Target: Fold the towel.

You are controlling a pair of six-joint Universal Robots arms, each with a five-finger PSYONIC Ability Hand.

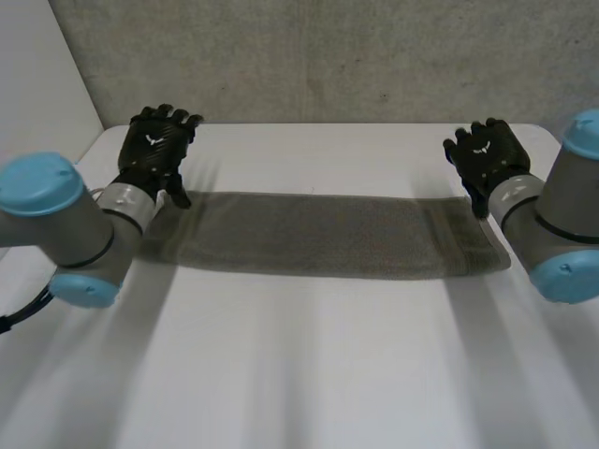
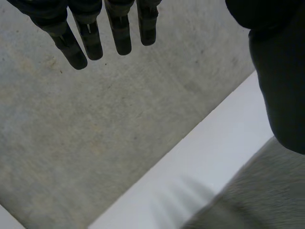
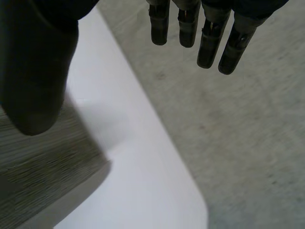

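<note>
A grey-green towel (image 1: 328, 236) lies flat across the white table (image 1: 309, 365) as a long strip. My left hand (image 1: 155, 145) hovers over the towel's left end, fingers (image 2: 76, 43) straight and spread, thumb (image 2: 281, 86) above the cloth (image 2: 257, 195), holding nothing. Over the towel's right end is my right hand (image 1: 487, 154), with straight fingers (image 3: 209, 43), its thumb (image 3: 33, 81) above the towel's corner (image 3: 43, 176), also empty.
A concrete wall (image 1: 328, 56) stands behind the table's far edge. A grey floor (image 3: 238, 133) lies beyond the table's rounded right corner. The near half of the table is bare white surface.
</note>
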